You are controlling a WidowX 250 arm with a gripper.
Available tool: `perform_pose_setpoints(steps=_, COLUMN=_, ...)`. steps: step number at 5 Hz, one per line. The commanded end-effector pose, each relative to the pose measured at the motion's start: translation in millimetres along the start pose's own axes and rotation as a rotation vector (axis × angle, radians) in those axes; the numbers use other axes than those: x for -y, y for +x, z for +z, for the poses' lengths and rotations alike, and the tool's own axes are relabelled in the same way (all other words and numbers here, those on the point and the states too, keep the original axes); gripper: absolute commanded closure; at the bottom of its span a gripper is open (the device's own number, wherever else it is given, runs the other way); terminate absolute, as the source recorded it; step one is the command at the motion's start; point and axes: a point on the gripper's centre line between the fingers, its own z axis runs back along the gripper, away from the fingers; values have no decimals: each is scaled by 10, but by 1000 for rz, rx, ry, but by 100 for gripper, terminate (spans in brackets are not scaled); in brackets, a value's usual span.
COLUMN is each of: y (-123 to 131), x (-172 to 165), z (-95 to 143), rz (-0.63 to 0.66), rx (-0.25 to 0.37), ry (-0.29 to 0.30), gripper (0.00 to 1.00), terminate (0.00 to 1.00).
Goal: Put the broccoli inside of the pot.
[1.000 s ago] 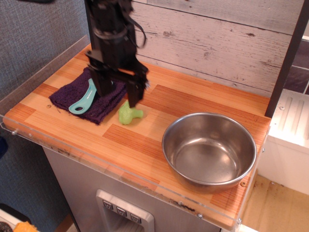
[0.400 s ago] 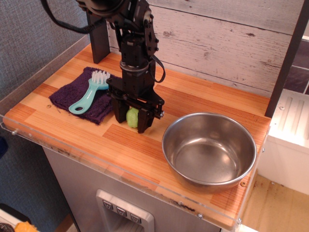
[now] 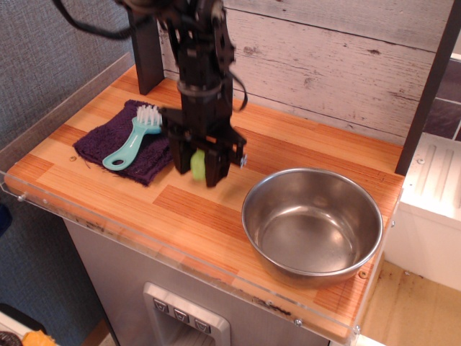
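The light-green broccoli (image 3: pixel 197 163) is held between the fingers of my black gripper (image 3: pixel 197 169), lifted a little above the wooden counter. Only a narrow strip of it shows between the fingers. The gripper hangs left of the pot (image 3: pixel 312 222), a wide shiny steel bowl standing empty on the right part of the counter.
A purple cloth (image 3: pixel 130 147) lies at the left with a teal brush with white bristles (image 3: pixel 134 136) on it. A clear plastic rim (image 3: pixel 144 241) runs along the counter's front edge. A plank wall stands behind; a dark post (image 3: pixel 148 54) rises at the back left.
The gripper came down around the broccoli, shut on it, and has now lifted it slightly off the counter.
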Motion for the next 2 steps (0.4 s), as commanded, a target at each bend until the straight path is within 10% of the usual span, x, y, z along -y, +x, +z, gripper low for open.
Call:
perform_pose_setpoints(steps=1, y=-98, x=724, z=933, rz=-214, rx=188, ry=-38, gripper=100, terminate=0)
perform_pose_setpoints(steps=2, y=-198, x=1167, z=859, rz=-354, rx=156, ry=-8, gripper=100, terminate=0)
